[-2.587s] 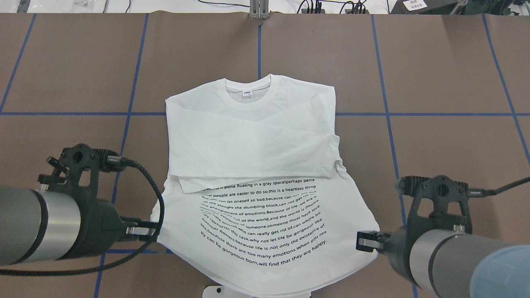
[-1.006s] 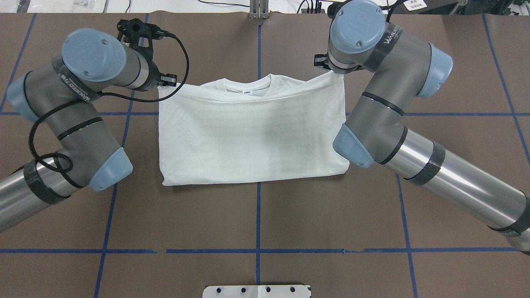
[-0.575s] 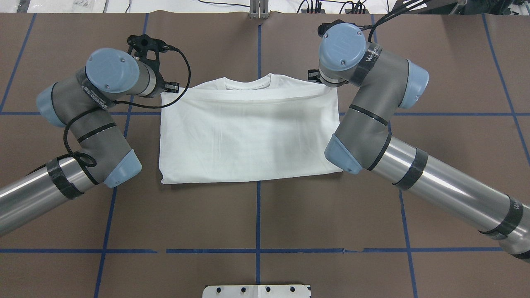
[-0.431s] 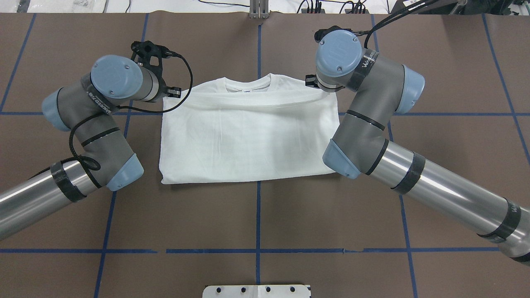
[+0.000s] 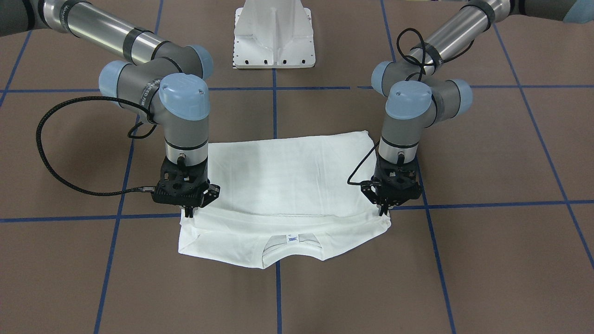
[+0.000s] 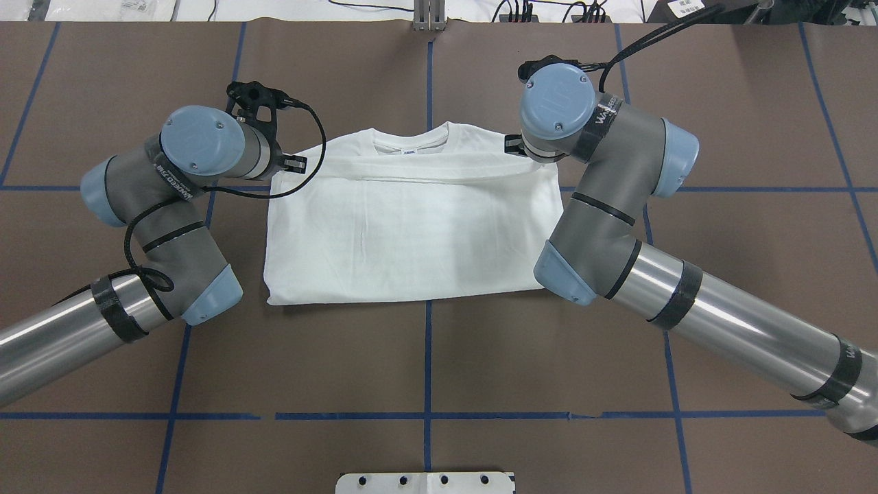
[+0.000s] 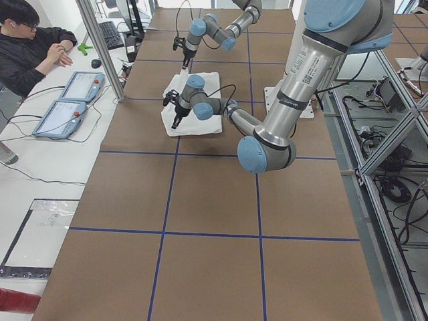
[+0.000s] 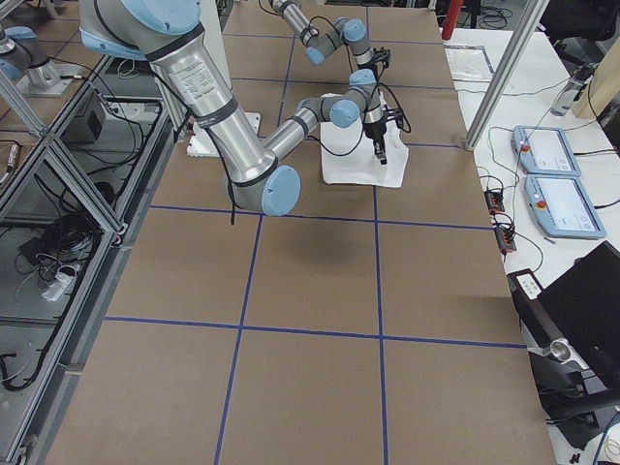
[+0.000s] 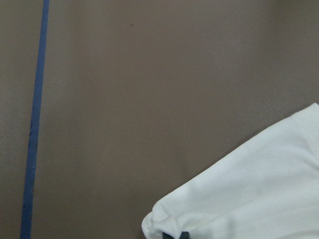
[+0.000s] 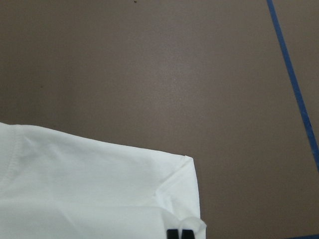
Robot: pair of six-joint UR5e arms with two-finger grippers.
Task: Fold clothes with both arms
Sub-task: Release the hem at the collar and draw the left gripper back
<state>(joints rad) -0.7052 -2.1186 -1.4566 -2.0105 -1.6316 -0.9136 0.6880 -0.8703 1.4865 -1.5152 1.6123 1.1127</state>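
Shirt (image 6: 411,233) folded in half on worktop (image 6: 425,357), collar at far edge. Left end effector (image 5: 384,212) and right end effector (image 5: 188,214) each pinch a far hem corner.

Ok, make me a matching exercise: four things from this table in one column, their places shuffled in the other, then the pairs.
1. left claw
2. right claw
3. neck label
4. pedestal base

A. inside the T-shirt's collar
B. top of the front-facing view, apart from the T-shirt
C. T-shirt corner, right side of the front-facing view
D. T-shirt corner, left side of the front-facing view

Pairs: 1-C, 2-D, 3-A, 4-B
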